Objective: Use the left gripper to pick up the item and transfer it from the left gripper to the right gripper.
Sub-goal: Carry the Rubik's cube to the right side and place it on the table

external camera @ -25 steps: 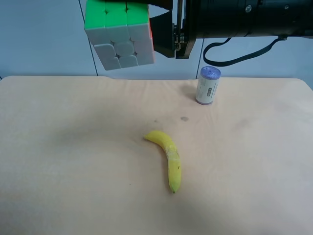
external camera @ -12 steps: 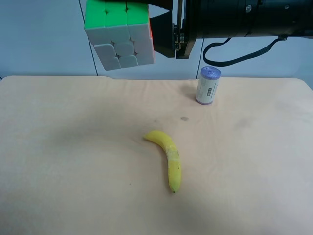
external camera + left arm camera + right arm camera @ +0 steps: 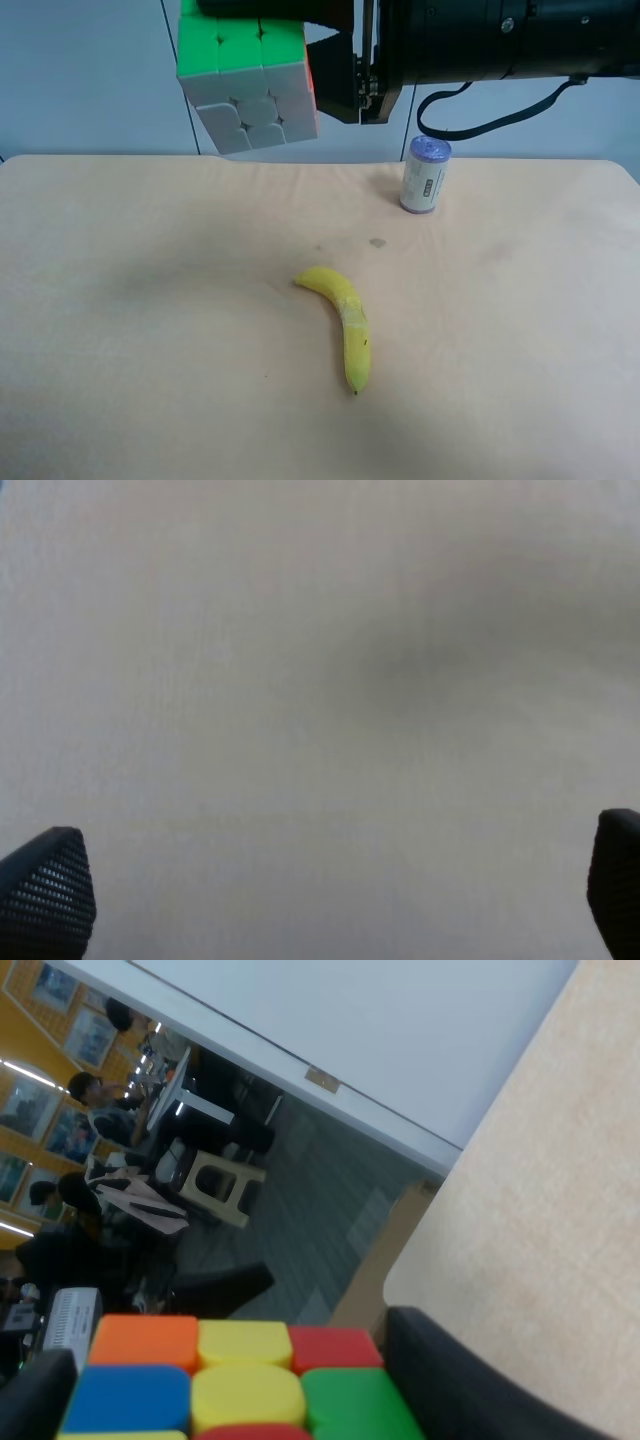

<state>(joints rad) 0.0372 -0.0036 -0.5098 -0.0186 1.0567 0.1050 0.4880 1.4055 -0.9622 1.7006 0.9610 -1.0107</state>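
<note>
The puzzle cube [image 3: 250, 85] hangs high above the table's far side, its green and white faces showing in the exterior high view. My right gripper [image 3: 245, 1400] is shut on it, with black fingers [image 3: 470, 1390] on either side of the orange, yellow, red, blue and green stickers [image 3: 245, 1370]. Its long cylindrical black arm [image 3: 500, 40] reaches in from the exterior high view's right. My left gripper [image 3: 330, 900] is open and empty, its two fingertips [image 3: 45, 890] far apart over bare table. It does not show in the exterior high view.
A yellow banana [image 3: 340, 320] lies near the middle of the light wooden table [image 3: 120, 330]. A white can with a purple lid [image 3: 425, 175] stands at the back right, below the arm's looped cable [image 3: 480, 115]. A table edge shows in the right wrist view [image 3: 400, 1250].
The cube has shifted slightly to the right and down with the right gripper. A black finger now shows along its top edge.
</note>
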